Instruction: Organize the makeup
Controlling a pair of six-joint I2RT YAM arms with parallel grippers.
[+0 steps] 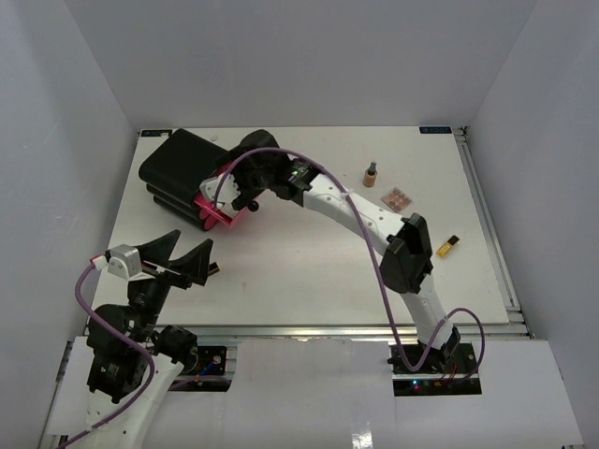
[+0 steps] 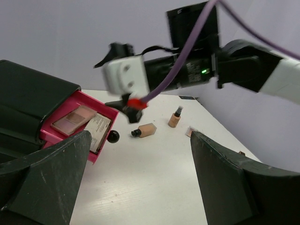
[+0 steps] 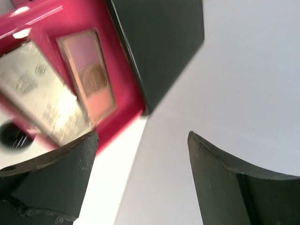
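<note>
three pale walls [image 1: 299, 56], white table [image 1: 299, 281], perhaps laminate

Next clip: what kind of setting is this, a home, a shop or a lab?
Most likely a lab recording cell: a bare white table boxed in by plain white walls, a metal rail along its near edge, and a square palette and lipstick laid out like props.

Both arms: white shells w/ black joints. Right arm [image 1: 351, 208] has a purple cable [image 2: 186, 44] running base to wrist, held by a red clip [image 2: 135, 102]; green LED [image 2: 204, 71] lit on the black wrist block. Left arm [image 1: 112, 369] has its own purple lead [image 1: 80, 292] (looped at the side) and a grey-white cam housing [image 1: 120, 261]. Left claw [image 1: 193, 239] & right claw [image 3: 143, 136]: matte black wedge fingers, lightly scuffed.
</note>
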